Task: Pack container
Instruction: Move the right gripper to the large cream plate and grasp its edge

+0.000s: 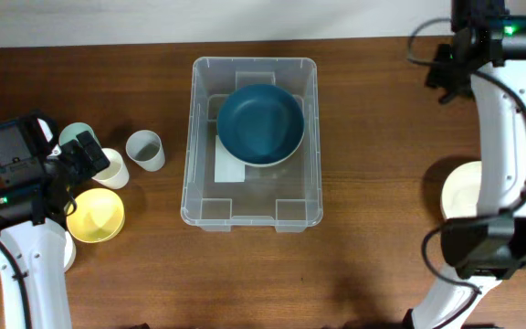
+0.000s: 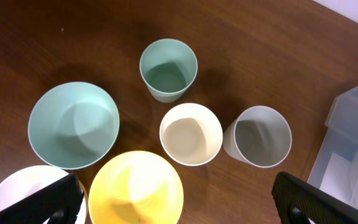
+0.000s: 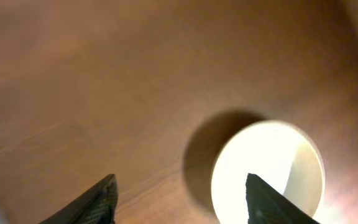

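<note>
left pincer (image 2: pixel 176 186): jaws wide, empty | right pincer (image 3: pixel 179 186): jaws apart, empty

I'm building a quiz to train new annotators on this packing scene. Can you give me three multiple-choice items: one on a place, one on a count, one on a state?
1. Where is the blue bowl?
A. On the table left of the bin
B. Inside the bin
C. On the table right of the bin

2. How many cups stand left of the bin?
A. One
B. Five
C. Three

3. How is the left pincer?
A. Open, holding nothing
B. Shut tight
C. Shut on a cup

Answers:
1 B: the overhead view shows the bowl within the bin's walls.
2 C: a green, a cream and a grey cup stand there.
3 A: its fingers are wide apart with nothing between them.
</note>
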